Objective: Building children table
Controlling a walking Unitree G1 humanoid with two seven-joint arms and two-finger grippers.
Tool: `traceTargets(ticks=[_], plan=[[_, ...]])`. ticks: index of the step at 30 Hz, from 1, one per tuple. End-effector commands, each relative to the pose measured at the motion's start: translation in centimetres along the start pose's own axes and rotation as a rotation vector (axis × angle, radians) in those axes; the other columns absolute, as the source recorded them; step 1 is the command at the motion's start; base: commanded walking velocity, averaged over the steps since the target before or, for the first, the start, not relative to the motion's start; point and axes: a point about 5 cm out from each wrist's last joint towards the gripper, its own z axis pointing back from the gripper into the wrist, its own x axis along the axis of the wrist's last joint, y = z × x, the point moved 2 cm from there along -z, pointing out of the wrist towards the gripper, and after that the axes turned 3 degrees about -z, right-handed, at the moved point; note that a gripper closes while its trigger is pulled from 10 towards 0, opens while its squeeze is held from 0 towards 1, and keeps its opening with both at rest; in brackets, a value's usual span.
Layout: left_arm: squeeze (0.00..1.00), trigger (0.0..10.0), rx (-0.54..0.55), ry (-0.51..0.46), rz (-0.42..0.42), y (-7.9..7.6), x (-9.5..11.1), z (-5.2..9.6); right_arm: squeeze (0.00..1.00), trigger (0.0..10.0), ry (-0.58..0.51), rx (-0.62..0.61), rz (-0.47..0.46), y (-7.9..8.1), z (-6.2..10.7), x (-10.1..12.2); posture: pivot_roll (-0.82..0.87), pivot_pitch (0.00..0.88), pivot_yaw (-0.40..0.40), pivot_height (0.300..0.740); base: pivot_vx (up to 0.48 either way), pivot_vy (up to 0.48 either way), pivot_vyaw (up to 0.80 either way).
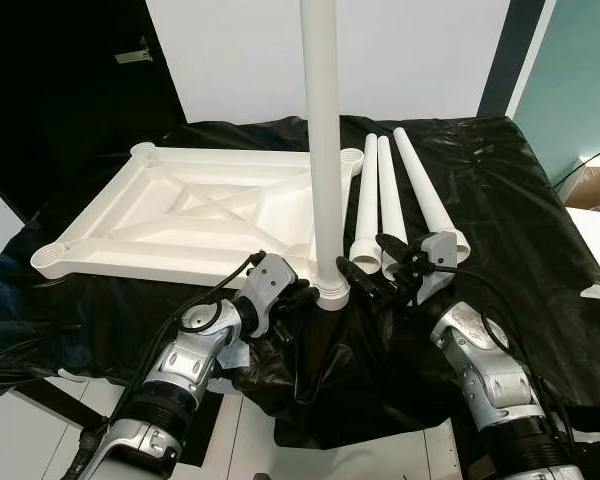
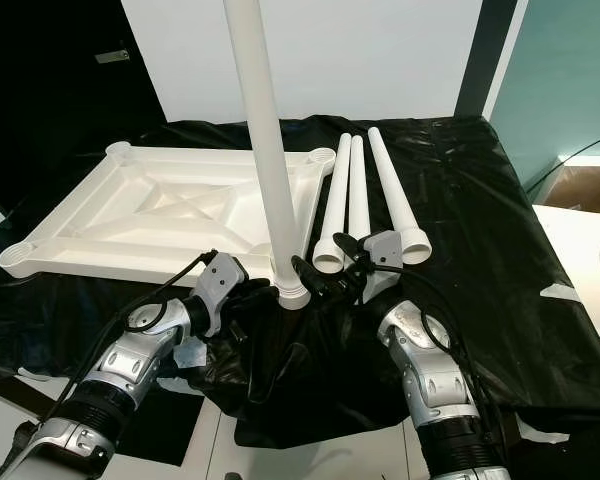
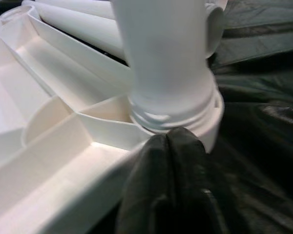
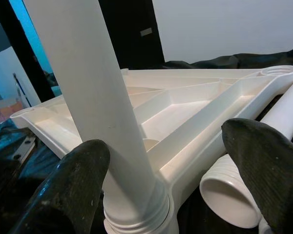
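Note:
A white table top (image 1: 180,215) lies upside down on black sheeting. One white leg (image 1: 322,150) stands upright in its near right corner socket (image 1: 330,296). Three more loose legs (image 1: 380,200) lie side by side just right of the top. My left gripper (image 1: 302,298) is shut, and its fingertips (image 3: 168,161) press against the socket's collar from the near left. My right gripper (image 1: 368,276) is open on the socket's right. One of its fingers (image 4: 73,190) is against the leg's base, while the other stands well apart above a lying leg's open end (image 4: 229,195).
The black sheeting (image 1: 520,230) covers the whole work surface and hangs over its near edge (image 1: 360,410). White floor shows below it. A dark panel (image 1: 50,80) stands at the back left, and a teal wall (image 1: 580,70) with a cardboard box (image 1: 592,185) at the right.

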Motion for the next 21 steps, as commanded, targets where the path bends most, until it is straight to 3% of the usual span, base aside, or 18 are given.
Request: traceTargets(ticks=[1,2,3,6,7,8,10,12,13,14,15,19,20,21], plan=[[0.0,0.0,-0.149,0.011,0.023,-2.0,-0.4,-0.5,0.0,10.0,-0.003,0.022,0.008,0.5,-0.6,0.2,0.04,0.0,0.068,0.74,0.0,0.0,0.0],[0.0,0.0,-0.152,0.005,0.027,-2.3,-0.3,-0.6,0.0,10.0,-0.002,0.021,0.009,0.5,-0.6,0.2,0.04,0.0,0.068,0.74,0.0,0.0,0.0],[0.0,1.9,-0.151,-0.005,0.028,-2.5,-0.1,-0.7,0.0,10.0,0.001,0.013,0.015,0.5,-0.7,0.2,0.04,0.0,0.068,0.74,0.0,0.0,0.0],[0.0,1.9,-0.15,-0.011,0.028,-2.7,0.0,-0.8,0.0,10.0,0.003,0.008,0.02,0.4,-0.7,0.1,0.04,0.0,0.068,0.74,0.0,0.0,0.0],[0.0,10.0,-0.138,-0.027,0.028,-2.8,0.3,-1.0,0.0,10.0,0.017,-0.034,0.059,-0.1,-0.7,0.1,0.04,0.0,0.068,0.74,0.0,0.0,0.0],[0.0,10.0,-0.138,-0.027,0.028,-2.8,0.3,-1.0,0.0,10.0,0.017,-0.034,0.059,-0.1,-0.7,0.1,0.04,0.0,0.068,0.74,0.0,0.0,0.0],[0.0,10.0,-0.108,-0.066,0.044,-2.7,1.0,-1.2,0.0,10.0,0.046,-0.112,0.178,-1.2,-0.6,0.0,0.03,0.0,0.077,0.74,0.0,0.0,0.0],[0.0,10.0,-0.092,-0.092,0.068,-2.5,1.3,-1.2,0.0,10.0,0.049,-0.139,0.218,-1.5,-0.5,0.0,0.02,0.0,0.08,0.74,0.0,0.0,0.0],[0.16,10.0,-0.08,-0.123,0.098,-2.4,1.7,-1.0,0.0,10.0,0.05,-0.164,0.234,-1.8,-0.4,0.1,0.02,0.0,0.08,0.74,0.0,0.0,0.0],[0.16,10.0,-0.08,-0.123,0.098,-2.4,1.7,-1.0,0.0,10.0,0.05,-0.164,0.234,-1.8,-0.4,0.1,0.02,0.0,0.08,0.74,0.0,0.0,0.0],[0.46,10.0,-0.068,-0.164,0.129,-2.4,2.1,-0.7,0.0,10.0,0.049,-0.199,0.246,-2.1,-0.2,0.1,0.02,0.0,0.08,0.74,0.0,0.0,0.0],[0.43,10.0,-0.064,-0.181,0.136,-2.7,2.3,-0.5,0.0,10.0,0.046,-0.23,0.263,-2.5,0.0,0.3,0.01,0.0,0.081,0.74,0.0,0.0,0.0],[0.37,10.0,-0.063,-0.181,0.136,-2.9,2.2,-0.5,0.0,10.0,0.045,-0.238,0.274,-2.6,0.1,0.4,0.01,0.0,0.079,0.74,0.0,0.0,0.0],[0.06,10.0,-0.061,-0.18,0.135,-3.0,2.2,-0.6,0.0,10.0,0.05,-0.244,0.297,-2.8,0.1,0.5,0.01,0.0,0.077,0.74,0.0,0.0,0.0]])
